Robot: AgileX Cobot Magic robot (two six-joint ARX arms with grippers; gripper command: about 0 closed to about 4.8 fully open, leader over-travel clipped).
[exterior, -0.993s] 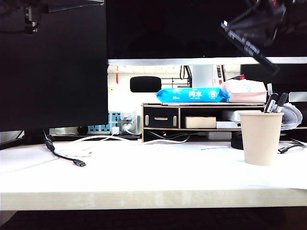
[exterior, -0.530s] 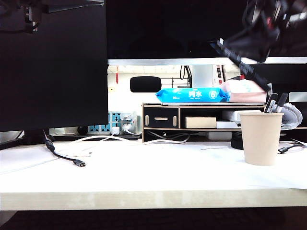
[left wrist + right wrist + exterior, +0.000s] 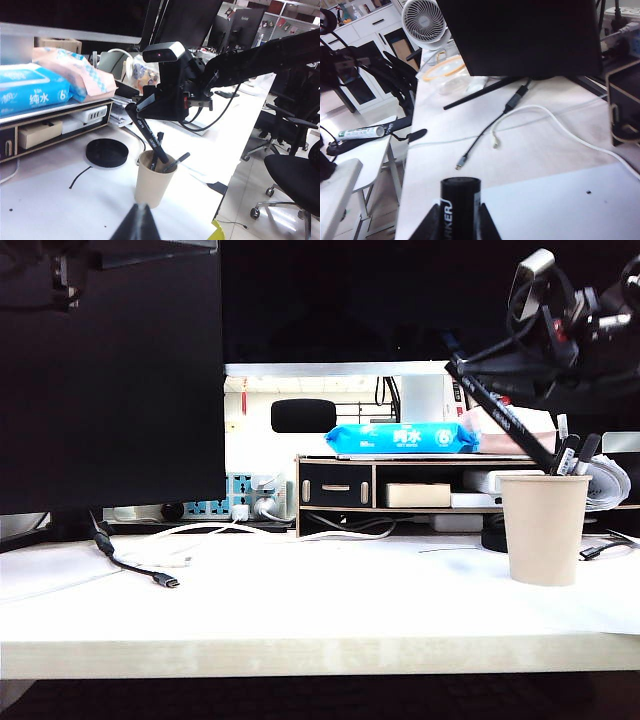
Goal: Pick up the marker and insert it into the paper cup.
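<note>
Pick-up: done; the marker (image 3: 497, 412) is off the table and clamped in the right gripper (image 3: 530, 360), high above the right side of the table
Marker pose: tilted, upper end by the gripper, lower end slanting down toward the paper cup (image 3: 544, 528)
Marker tip: at or just inside the cup's rim in the left wrist view (image 3: 146, 134), beside the two shorter pens already standing in it; how deep it reaches is hard to tell
Right gripper grip: fingers closed on the marker barrel; in the right wrist view the black barrel with white lettering (image 3: 459, 207) sits between the two fingers
Cup: upright on the right part of the table (image 3: 300, 610), not tipped (image 3: 154, 179)
Left gripper: raised over the table, looking across at the cup; only its dark tip (image 3: 136, 224) shows, the two fingers appear pressed together, holding nothing
Left to do: judged from the slant, the marker needs to go further down into the cup and be let go
Progress: late stage, insertion begun but not finished
</note>
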